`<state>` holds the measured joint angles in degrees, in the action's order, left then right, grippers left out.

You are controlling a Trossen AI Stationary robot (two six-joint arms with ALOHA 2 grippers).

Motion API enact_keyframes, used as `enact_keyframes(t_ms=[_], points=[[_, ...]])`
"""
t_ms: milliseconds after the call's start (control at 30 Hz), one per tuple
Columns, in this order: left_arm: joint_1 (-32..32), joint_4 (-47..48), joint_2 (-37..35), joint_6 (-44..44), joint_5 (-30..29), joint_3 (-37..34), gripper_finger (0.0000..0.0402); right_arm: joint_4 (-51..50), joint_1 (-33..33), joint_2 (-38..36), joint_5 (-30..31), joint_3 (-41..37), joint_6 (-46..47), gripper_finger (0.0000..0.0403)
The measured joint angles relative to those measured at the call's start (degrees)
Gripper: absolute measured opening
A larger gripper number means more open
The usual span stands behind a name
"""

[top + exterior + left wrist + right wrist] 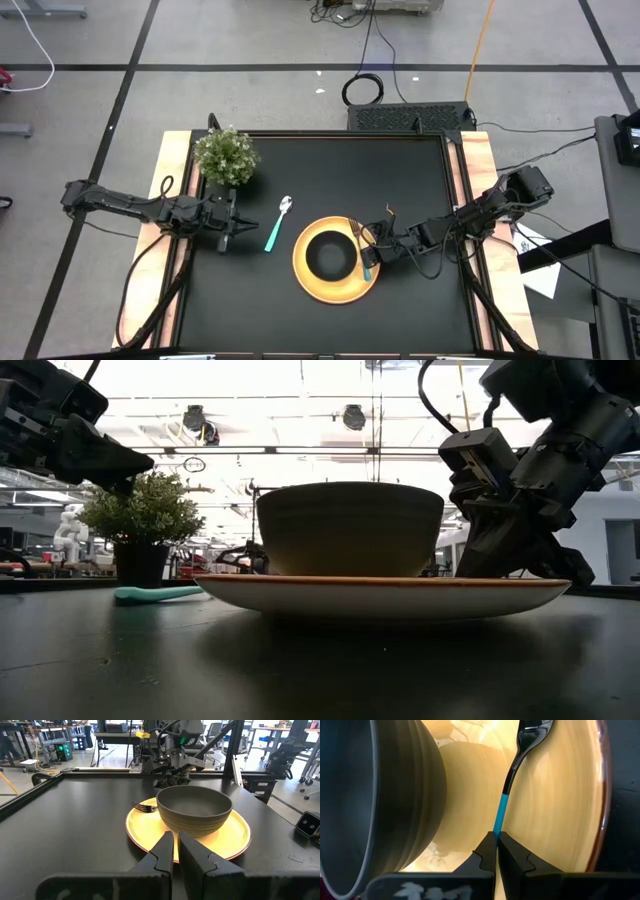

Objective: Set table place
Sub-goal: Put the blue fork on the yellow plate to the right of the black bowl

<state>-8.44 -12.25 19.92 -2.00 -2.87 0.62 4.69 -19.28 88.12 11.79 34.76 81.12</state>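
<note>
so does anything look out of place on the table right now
The fork lies on the yellow plate beside the black bowl, not on the table, its handle pinched in the right pincer. The spoon lies flat left of the plate.

Floor: grey tiles (250, 40) with dark seams; coiled black cable (362, 90) at 12 o'clock
Ceiling: bright, round lamps (353, 417) hanging
Room: workbenches (45, 740); office chairs (310, 775) at 2 o'clock
</note>
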Motion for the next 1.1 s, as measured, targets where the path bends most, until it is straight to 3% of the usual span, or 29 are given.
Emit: enact_keyframes(t_ms=[633, 1100], points=[[0.01, 0.00, 0.00, -0.02, 0.00, 0.00, 0.0031, 0.20, 0.17, 0.04, -0.16, -0.02, -1.27, 0.0000], [0.01, 0.02, 0.00, -0.10, 0.00, 0.00, 0.0031, -1.34, 1.35, 0.02, -3.99, -0.02, -1.51, 0.0000]])
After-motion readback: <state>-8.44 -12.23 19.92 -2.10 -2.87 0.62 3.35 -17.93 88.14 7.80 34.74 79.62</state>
